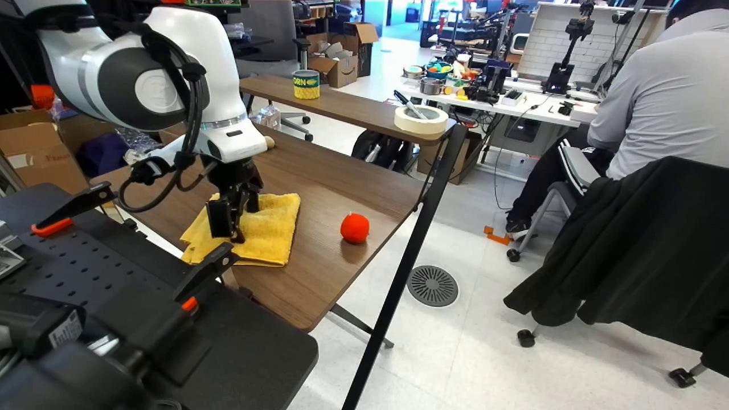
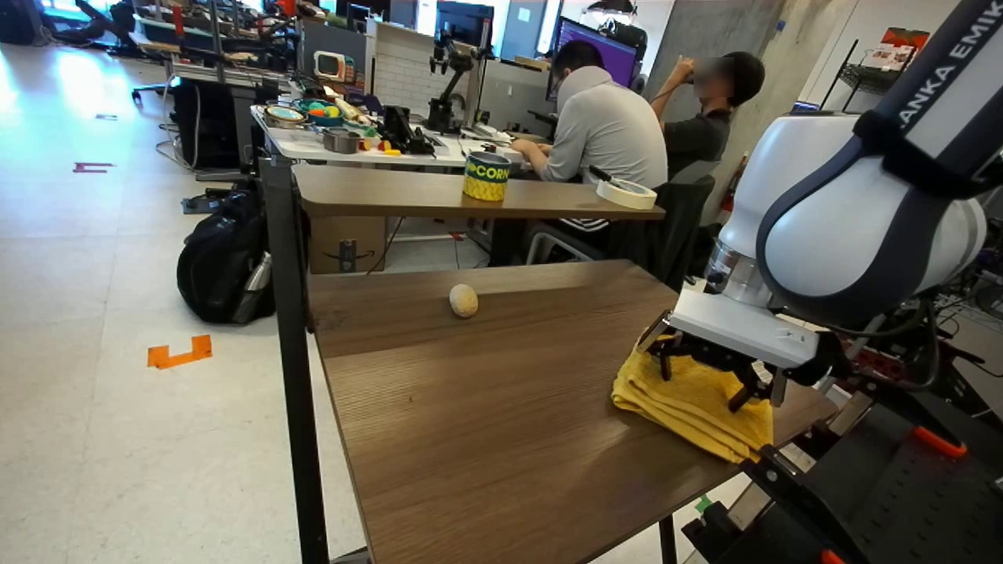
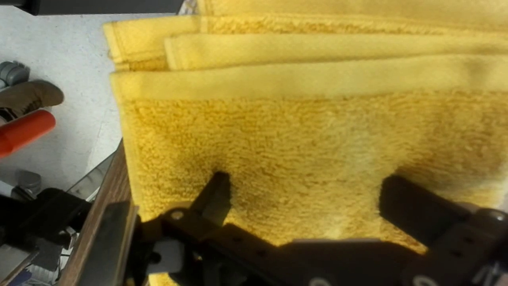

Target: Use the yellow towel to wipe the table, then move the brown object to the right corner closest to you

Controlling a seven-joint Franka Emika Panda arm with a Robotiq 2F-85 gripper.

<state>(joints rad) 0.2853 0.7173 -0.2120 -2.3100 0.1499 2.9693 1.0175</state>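
1. The black two-fingered gripper (image 3: 306,179) is spread wide over the folded yellow terry towel (image 3: 278,127) on the dark brown wood-grain table (image 2: 470,431).
2. It should be pressed into the pile, then closed slowly, gathering several layers.

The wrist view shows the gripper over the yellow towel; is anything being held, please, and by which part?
Nothing is held; the gripper stands open over the yellow towel.

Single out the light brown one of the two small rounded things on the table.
The oval lump, toward the raised shelf; the ball, apart from the yellow towel, is red-orange instead.
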